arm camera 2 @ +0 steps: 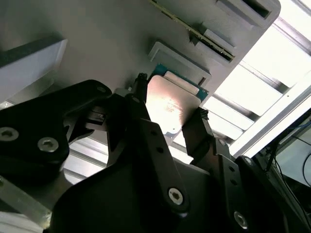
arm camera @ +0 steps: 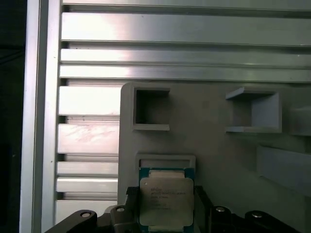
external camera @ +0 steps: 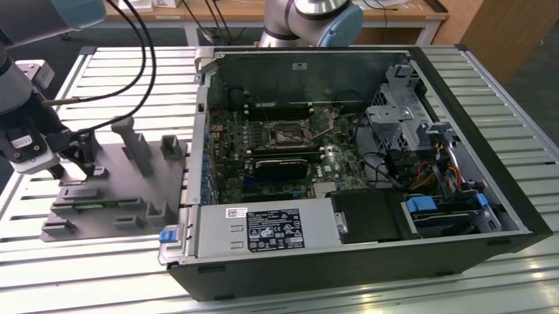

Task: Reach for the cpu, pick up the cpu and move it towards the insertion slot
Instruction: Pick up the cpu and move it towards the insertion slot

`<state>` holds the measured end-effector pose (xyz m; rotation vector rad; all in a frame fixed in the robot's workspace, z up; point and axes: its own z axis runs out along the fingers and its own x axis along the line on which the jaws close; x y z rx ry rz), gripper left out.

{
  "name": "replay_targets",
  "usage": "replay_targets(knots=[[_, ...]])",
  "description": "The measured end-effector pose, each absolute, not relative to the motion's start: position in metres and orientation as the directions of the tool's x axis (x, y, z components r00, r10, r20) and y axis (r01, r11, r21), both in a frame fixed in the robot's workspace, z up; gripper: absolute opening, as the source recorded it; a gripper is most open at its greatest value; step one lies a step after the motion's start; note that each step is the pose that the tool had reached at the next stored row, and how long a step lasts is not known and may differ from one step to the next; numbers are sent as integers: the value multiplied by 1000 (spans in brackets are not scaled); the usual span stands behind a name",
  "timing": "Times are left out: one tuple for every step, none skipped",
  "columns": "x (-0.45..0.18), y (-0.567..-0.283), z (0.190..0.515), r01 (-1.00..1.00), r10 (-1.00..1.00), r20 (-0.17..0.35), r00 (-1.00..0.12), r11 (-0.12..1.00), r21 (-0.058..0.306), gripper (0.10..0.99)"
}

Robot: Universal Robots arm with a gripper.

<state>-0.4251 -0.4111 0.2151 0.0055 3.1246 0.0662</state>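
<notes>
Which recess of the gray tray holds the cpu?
No recess holds the cpu now, as it is between the gripper's fingers; the two box-shaped recesses farther off stand empty.

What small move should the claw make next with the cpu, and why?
Probably a short straight lift, if the grip is firm: the claw sits around the cpu, which is now just above the gray tray, well apart from the insertion slot.

We counted one cpu (arm camera: 166, 201), one insertion slot (external camera: 287, 133), one gray tray (external camera: 105, 196), one computer case (external camera: 349, 269), one end effector (arm camera 2: 170, 97).
</notes>
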Motion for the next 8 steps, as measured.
replay_targets(knots=[[-425,-411,217,3,4,-16,-1000,999,42,541],[-425,-411,219,3,4,-16,-1000,999,42,541],[-425,-411,222,3,4,-16,-1000,999,42,541],[-425,-411,224,3,4,-16,-1000,999,42,541],[-425,-411,227,3,4,-16,-1000,999,43,541],[-425,-411,229,3,4,-16,-1000,999,42,541],[-425,-411,230,3,4,-16,-1000,999,42,541],[-425,-411,230,3,4,-16,-1000,999,42,541]])
